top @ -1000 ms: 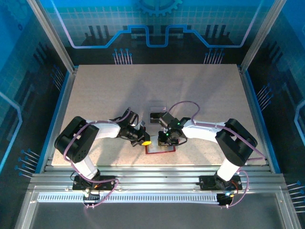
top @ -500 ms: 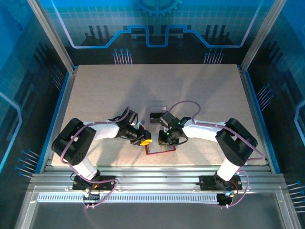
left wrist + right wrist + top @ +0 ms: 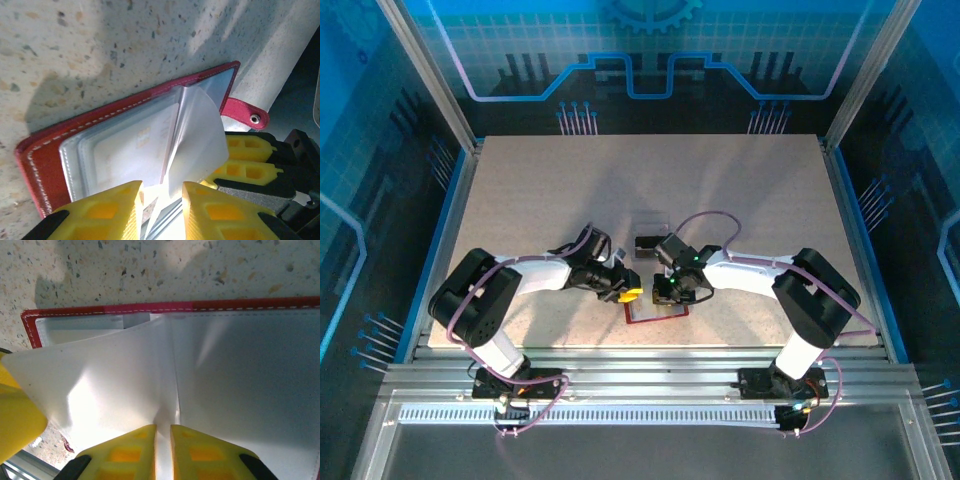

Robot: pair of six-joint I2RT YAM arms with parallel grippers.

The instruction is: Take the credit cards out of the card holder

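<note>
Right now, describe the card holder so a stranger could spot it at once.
Start at the speckled table, at the middle of its near edge, where the left gripper and right gripper meet. The card holder lies open there: red with pale stitching, grey-clear pockets inside, unlike the clear box beyond it.

I see a small clear plastic box [image 3: 648, 230] resting near the middle of the speckled beige table [image 3: 540, 190], with an aluminium rail [image 3: 650, 375] along the table's near edge.
</note>
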